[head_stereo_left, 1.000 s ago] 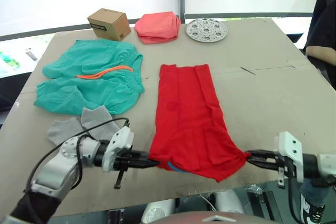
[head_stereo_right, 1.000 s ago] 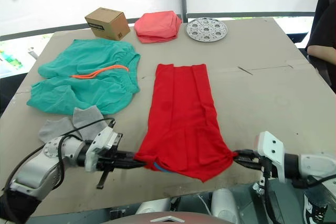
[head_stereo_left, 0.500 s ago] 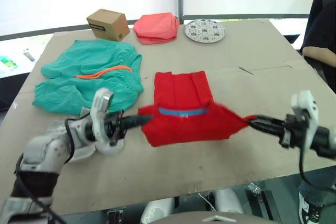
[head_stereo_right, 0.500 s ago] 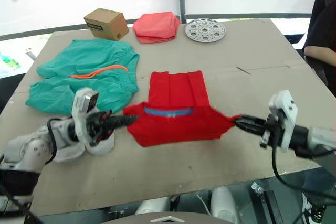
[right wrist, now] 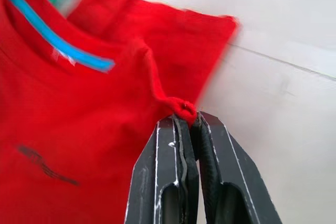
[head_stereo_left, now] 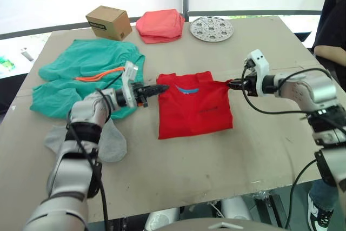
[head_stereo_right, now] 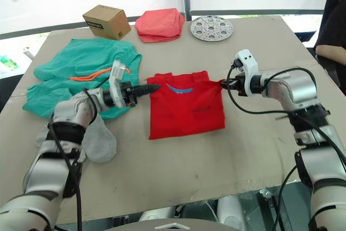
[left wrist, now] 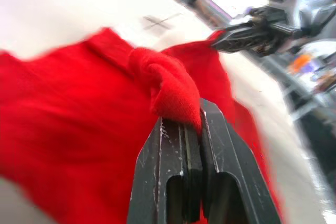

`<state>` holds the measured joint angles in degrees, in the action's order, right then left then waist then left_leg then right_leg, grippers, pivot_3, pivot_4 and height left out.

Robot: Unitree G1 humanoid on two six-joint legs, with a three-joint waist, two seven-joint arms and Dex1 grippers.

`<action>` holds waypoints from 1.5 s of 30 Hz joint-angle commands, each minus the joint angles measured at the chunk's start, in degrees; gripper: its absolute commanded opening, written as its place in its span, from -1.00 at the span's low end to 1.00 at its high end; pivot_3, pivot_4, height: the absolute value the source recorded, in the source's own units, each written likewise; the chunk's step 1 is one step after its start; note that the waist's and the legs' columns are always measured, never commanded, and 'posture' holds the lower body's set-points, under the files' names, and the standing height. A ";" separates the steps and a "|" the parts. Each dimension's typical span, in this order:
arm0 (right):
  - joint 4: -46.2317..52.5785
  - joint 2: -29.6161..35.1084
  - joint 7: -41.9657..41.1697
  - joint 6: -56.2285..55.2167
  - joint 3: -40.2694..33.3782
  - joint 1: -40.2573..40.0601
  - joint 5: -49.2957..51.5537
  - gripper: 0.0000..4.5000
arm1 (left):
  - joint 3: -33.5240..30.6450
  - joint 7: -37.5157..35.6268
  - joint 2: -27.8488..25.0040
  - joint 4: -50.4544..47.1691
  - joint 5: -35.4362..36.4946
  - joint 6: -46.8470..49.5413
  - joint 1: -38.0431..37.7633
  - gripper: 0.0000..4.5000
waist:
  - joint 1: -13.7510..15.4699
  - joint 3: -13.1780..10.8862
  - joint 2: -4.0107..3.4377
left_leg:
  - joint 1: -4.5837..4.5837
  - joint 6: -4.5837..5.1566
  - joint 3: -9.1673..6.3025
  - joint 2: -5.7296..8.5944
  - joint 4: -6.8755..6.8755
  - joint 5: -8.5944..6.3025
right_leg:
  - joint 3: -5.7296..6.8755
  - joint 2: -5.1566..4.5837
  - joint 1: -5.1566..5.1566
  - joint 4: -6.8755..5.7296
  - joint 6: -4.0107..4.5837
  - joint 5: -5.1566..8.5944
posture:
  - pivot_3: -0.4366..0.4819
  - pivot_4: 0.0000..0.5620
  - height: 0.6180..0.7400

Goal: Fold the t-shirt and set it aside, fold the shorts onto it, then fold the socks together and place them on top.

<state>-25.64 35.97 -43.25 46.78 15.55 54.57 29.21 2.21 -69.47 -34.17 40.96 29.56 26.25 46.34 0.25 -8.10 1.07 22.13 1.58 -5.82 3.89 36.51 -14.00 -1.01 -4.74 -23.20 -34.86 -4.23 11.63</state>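
The red t-shirt (head_stereo_left: 194,106) lies folded in half at the table's middle, blue neck label facing up. My left gripper (head_stereo_left: 161,87) is shut on its far left corner, my right gripper (head_stereo_left: 231,84) shut on its far right corner. Both wrist views show red cloth pinched between the fingers (left wrist: 173,145), (right wrist: 181,129). The teal shorts (head_stereo_left: 81,77) with an orange drawstring lie spread at the left, under my left arm. The grey socks (head_stereo_left: 105,142) lie side by side near the left front, partly hidden by my left arm.
A cardboard box (head_stereo_left: 108,22), a folded salmon-pink cloth (head_stereo_left: 159,25) and a round metal plate with holes (head_stereo_left: 212,28) stand along the table's far edge. A person sits past the right edge (head_stereo_left: 332,20). Bare table lies right of and in front of the t-shirt.
Both grippers carried the t-shirt's near edge up and away from me, folding it in half over its far part. The near edge now lies at the far end, label up.
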 commanded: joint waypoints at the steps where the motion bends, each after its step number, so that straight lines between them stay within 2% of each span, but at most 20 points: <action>1: -8.76 -1.58 -4.29 -6.39 -1.15 5.21 -5.20 -1.00 | -1.04 -0.18 1.23 8.28 -4.50 -6.20 4.56 -0.97 | -0.52 0.00 0.00 | 0.01 0.00 -0.03 0.00 -0.03 0.00 | 0.01 0.02 -0.02 0.00 -0.01 0.00 | -0.05 -0.47 1.00; 4: -15.71 -3.85 -6.11 -9.15 -2.60 8.17 -7.73 -1.00 | -1.73 0.49 2.09 13.72 -7.22 -9.44 7.58 -0.97 | -1.31 0.00 0.00 | -0.03 0.00 -0.07 -0.03 -0.04 0.00 | 0.05 0.05 -0.02 -0.09 -0.01 -0.01 | -0.05 -0.47 1.00; 8: -24.00 -7.64 -6.77 -13.64 -6.31 12.45 -9.24 -1.00 | -4.78 5.53 3.09 20.40 -9.07 -12.66 12.03 -0.97 | -2.25 0.00 0.00 | 0.04 -0.01 -0.09 -0.07 -0.06 0.00 | -0.01 0.05 -0.19 -0.21 -0.02 -0.01 | -0.05 -0.47 1.00; 15: -30.15 -10.77 -9.77 -16.72 -10.05 16.14 -11.79 -1.00 | -10.47 3.87 0.12 25.76 -8.96 -8.33 14.48 -0.97 | -3.04 0.00 -0.01 | 0.20 -0.04 -0.05 -0.04 -0.05 0.02 | -0.11 0.02 -0.51 -0.79 -0.03 -0.02 | -0.05 -0.47 1.00; 20: -35.72 -14.64 -6.55 -20.27 -11.68 17.64 -14.59 -1.00 | -8.79 7.72 -0.35 26.85 -13.83 -9.00 12.41 -0.97 | -2.99 0.01 -0.01 | 0.13 -0.04 -0.01 -0.02 -0.04 0.02 | -0.14 0.01 -0.50 -0.91 -0.04 -0.02 | -0.05 -0.47 1.00; 26: -42.03 -18.57 -0.34 -25.70 -13.15 18.71 -18.22 -1.00 | -8.09 11.23 1.83 26.10 -16.99 -10.13 11.85 -0.97 | -2.66 0.01 -0.01 | 0.12 -0.06 -0.06 0.00 -0.04 0.03 | -0.12 -0.04 -0.52 -0.97 -0.03 -0.02 | -0.05 -0.47 1.00; 30: -44.34 -19.04 4.00 -29.35 -13.19 18.33 -21.56 -1.00 | -10.64 12.89 1.59 25.19 -16.25 -10.93 11.78 -0.97 | -2.80 0.01 -0.01 | 0.13 -0.07 -0.06 0.02 -0.04 0.03 | -0.12 -0.05 -0.53 -0.97 -0.03 -0.02 | -0.05 -0.47 1.00; 31: -44.63 -18.81 5.37 -30.11 -13.46 18.17 -22.16 -0.70 | -11.28 12.73 1.22 24.81 -15.80 -10.59 11.69 -0.66 | -2.84 0.01 -0.01 | 0.13 -0.08 -0.06 0.01 -0.05 0.04 | -0.12 -0.05 -0.55 -0.97 -0.03 -0.02 | -0.05 -0.47 1.00; 32: -44.26 -18.24 6.26 -31.23 -13.05 17.57 -23.30 -0.64 | -11.96 13.00 0.78 23.97 -15.40 -10.37 11.10 -0.61 | -2.88 0.01 -0.01 | 0.14 -0.09 -0.06 0.01 -0.06 0.04 | -0.14 -0.05 -0.58 -0.98 -0.03 -0.02 | -0.05 -0.47 1.00; 34: -42.01 -17.00 8.18 -32.03 -14.23 16.42 -23.37 -0.21 | -14.36 13.06 0.02 20.72 -13.41 -9.14 9.33 -0.20 | -3.01 0.01 -0.01 | 0.13 -0.09 -0.05 0.01 -0.07 0.04 | -0.15 -0.05 -0.59 -0.98 -0.03 -0.02 | -0.05 -0.47 1.00; 35: -38.95 -16.03 7.69 -32.09 -14.10 14.95 -23.60 -0.08 | -15.72 12.71 -0.37 18.09 -11.95 -7.89 8.10 0.01 | -3.05 0.01 -0.01 | 0.14 -0.09 -0.05 0.00 -0.07 0.04 | -0.15 -0.05 -0.59 -0.98 -0.03 -0.02 | -0.05 -0.47 1.00; 36: -34.88 -15.15 7.18 -31.77 -13.97 13.04 -23.72 -0.07 | -16.91 12.03 -0.73 14.91 -10.48 -6.61 6.68 0.08 | -3.13 0.01 -0.01 | 0.14 -0.09 -0.05 0.00 -0.08 0.04 | -0.15 -0.06 -0.59 -0.98 -0.03 -0.02 | -0.05 -0.47 1.00; 39: -10.14 -14.74 6.47 -24.45 -16.93 2.33 -18.27 -0.07 | -21.47 12.31 -0.22 -1.63 -2.11 4.92 0.20 0.08 | -3.44 0.02 -0.02 | 0.21 -0.09 -0.12 -0.04 -0.10 0.04 | -0.12 -0.10 -0.62 -0.95 -0.03 -0.02 | -0.05 -0.47 1.00; 41: 4.27 -16.12 8.55 -21.32 -16.91 -4.07 -16.99 -0.07 | -21.79 14.12 1.75 -14.43 2.05 10.91 -5.39 0.08 | -3.70 0.04 -0.04 | 0.36 -0.10 -0.21 -0.07 -0.04 0.03 | -0.08 -0.11 -0.74 -1.03 -0.03 -0.02 | -0.05 -0.47 1.00; 43: 12.68 -19.45 11.68 -20.16 -15.68 -7.95 -17.09 -0.07 | -19.99 17.02 4.53 -25.99 4.23 14.48 -10.70 0.08 | -3.90 0.07 -0.08 | 0.43 -0.11 -0.21 -0.06 0.02 0.03 | -0.10 -0.16 -0.80 -1.06 -0.03 -0.02 | -0.05 -0.47 1.00; 45: 14.75 -24.66 16.78 -22.30 -12.91 -10.45 -20.07 -0.07 | -16.28 21.07 8.77 -35.17 2.81 13.21 -15.56 0.08 | -3.91 0.09 -0.08 | 0.35 -0.10 -0.13 -0.04 0.06 0.03 | -0.22 -0.15 -0.76 -1.05 -0.04 -0.03 | -0.05 -0.47 1.00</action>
<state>-15.54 13.97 -30.82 26.41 0.63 44.37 10.58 -16.92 -51.54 -27.59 14.74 32.04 39.95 33.22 -3.66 -8.01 1.00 22.42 1.48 -5.89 3.87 36.56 -13.97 -1.28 -4.88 -23.95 -35.86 -4.27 11.59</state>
